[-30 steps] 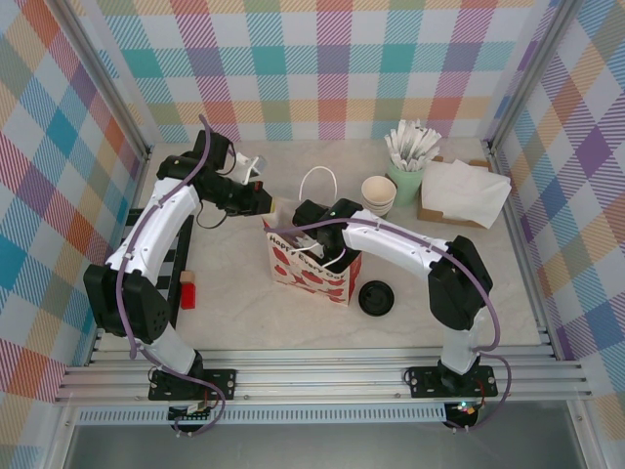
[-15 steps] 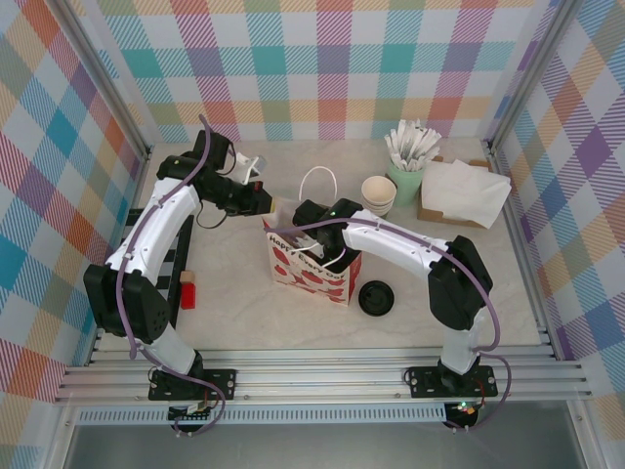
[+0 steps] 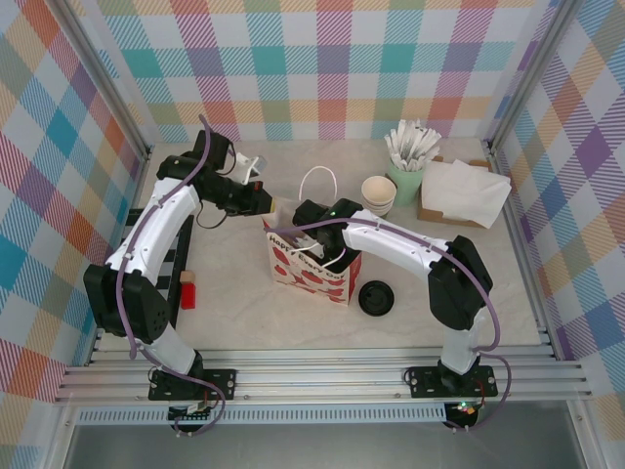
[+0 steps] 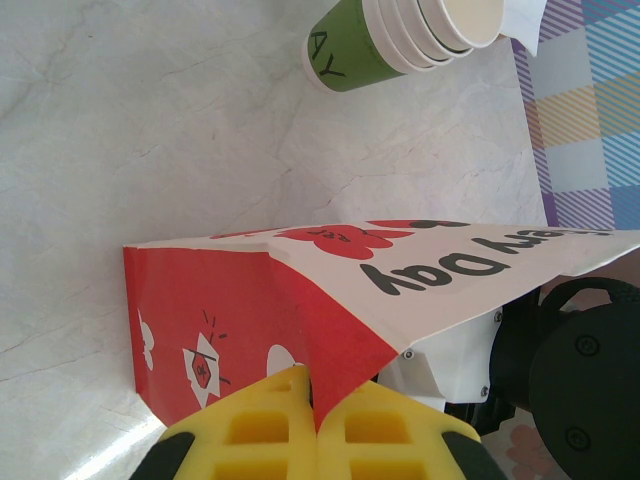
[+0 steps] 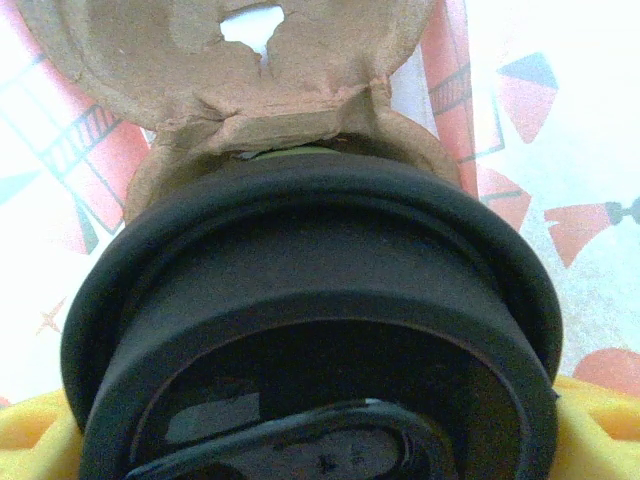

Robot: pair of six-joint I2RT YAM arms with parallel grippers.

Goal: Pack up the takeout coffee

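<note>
Both arms reach forward and bend inward toward each other, the left gripper [image 4: 315, 405] pinched shut on the paper bag's [image 4: 220, 320] edge and the right gripper [image 5: 315, 435] lowered, its fingers spread wide around the takeout coffee [image 5: 320, 300].

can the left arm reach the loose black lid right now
Probably not: the left gripper is shut on the edge of the paper bag, and the bag and right arm, the right gripper holding the takeout coffee inside, stand between it and the loose lid.
</note>
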